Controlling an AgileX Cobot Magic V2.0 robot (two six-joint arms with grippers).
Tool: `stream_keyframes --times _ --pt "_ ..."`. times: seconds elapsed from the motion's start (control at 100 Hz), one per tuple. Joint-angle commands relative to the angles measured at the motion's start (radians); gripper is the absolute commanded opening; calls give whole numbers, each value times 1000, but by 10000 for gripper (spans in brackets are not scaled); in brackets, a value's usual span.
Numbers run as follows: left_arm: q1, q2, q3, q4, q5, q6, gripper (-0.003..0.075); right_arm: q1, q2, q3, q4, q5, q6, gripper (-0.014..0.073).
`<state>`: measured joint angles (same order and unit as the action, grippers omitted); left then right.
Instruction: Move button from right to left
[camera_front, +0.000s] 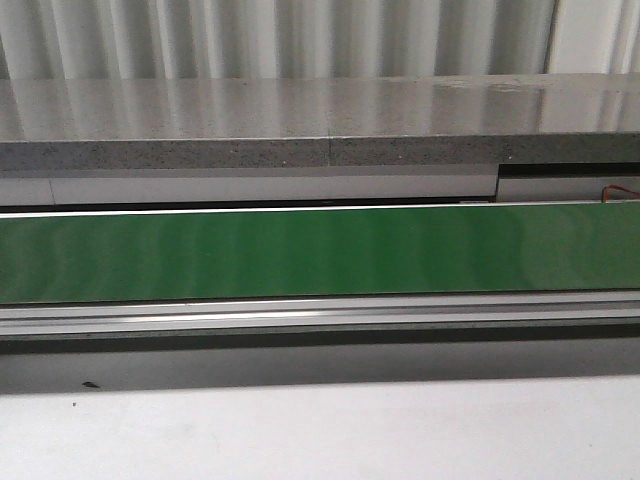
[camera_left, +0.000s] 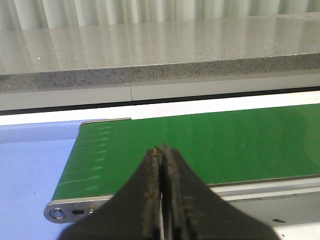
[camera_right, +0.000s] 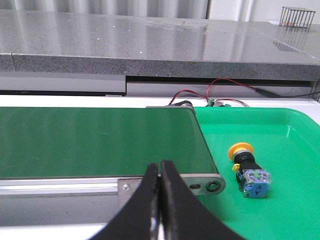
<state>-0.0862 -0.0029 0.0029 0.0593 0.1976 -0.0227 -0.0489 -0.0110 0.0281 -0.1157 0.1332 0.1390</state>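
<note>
The button (camera_right: 248, 170) lies on its side in a bright green tray (camera_right: 290, 135), seen in the right wrist view: yellow cap, black collar, blue-grey block. My right gripper (camera_right: 160, 170) is shut and empty, in front of the green conveyor belt's right end (camera_right: 100, 140), well apart from the button. My left gripper (camera_left: 161, 150) is shut and empty, over the belt's left end (camera_left: 200, 145). Neither gripper nor the button shows in the front view, only the belt (camera_front: 320, 250).
A grey stone ledge (camera_front: 300, 120) runs behind the belt. A light blue surface (camera_left: 30, 165) lies past the belt's left end. Red and black wires (camera_right: 220, 87) lie behind the tray. A metal rail (camera_front: 320, 315) edges the belt's front.
</note>
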Motion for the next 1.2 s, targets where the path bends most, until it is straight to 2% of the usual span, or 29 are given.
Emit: stream_keyframes --times 0.0,0.86,0.98,1.19 --pt "1 -32 40 0 -79 -7 -20 -4 -19 -21 -15 -77 -5 -68" --pt "1 -32 40 0 -79 -7 -20 -4 -19 -30 -15 -69 -5 -68" --pt "1 -32 40 0 -79 -7 -21 -4 1 -91 -15 0 -5 -68" --pt "1 -32 40 0 -79 -7 -21 -4 140 -300 -15 224 -5 -68"
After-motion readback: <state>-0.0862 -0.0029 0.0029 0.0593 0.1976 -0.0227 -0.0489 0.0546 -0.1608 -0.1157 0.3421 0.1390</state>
